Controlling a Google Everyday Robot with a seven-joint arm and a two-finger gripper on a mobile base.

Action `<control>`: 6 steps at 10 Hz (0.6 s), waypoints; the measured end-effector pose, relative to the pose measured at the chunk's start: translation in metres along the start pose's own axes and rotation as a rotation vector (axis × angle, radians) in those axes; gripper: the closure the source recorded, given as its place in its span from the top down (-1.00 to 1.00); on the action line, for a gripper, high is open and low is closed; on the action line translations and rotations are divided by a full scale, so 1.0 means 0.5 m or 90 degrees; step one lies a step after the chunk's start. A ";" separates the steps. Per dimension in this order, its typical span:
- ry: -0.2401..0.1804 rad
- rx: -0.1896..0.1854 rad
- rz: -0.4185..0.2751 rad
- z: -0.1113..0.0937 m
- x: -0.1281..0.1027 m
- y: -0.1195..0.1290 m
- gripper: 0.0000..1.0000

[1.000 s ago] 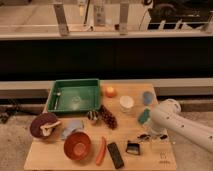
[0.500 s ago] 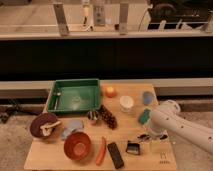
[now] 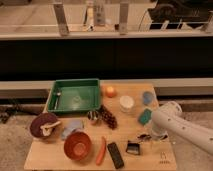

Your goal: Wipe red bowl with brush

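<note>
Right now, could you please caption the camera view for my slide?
Open gripper poised beside the brush; the red bowl sits farther along the table.

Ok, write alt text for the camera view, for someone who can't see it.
A white robot arm reaches from the right over a cluttered wooden table, its open gripper just right of a small black brush. The red bowl sits near the front left edge, with a green tray behind it.

The round orange-red bowl (image 3: 77, 145) with a lighter orange inside sits upright on the wooden bench (image 3: 165, 152), lower left of centre. The small black brush (image 3: 133, 147) lies lower centre-right, well apart from the bowl. The gripper (image 3: 145, 136) hangs just beside the brush, up and to its right, fingers spread.
</note>
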 end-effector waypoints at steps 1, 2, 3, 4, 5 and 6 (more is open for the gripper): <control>0.012 -0.002 -0.007 0.008 0.001 0.003 0.60; 0.025 -0.003 -0.018 0.022 -0.016 0.000 0.57; 0.025 -0.002 -0.019 0.032 -0.031 -0.003 0.44; 0.022 -0.002 -0.014 0.034 -0.027 -0.001 0.20; 0.007 0.001 -0.014 0.033 -0.024 -0.007 0.01; -0.004 0.003 -0.012 0.031 -0.019 -0.008 -0.16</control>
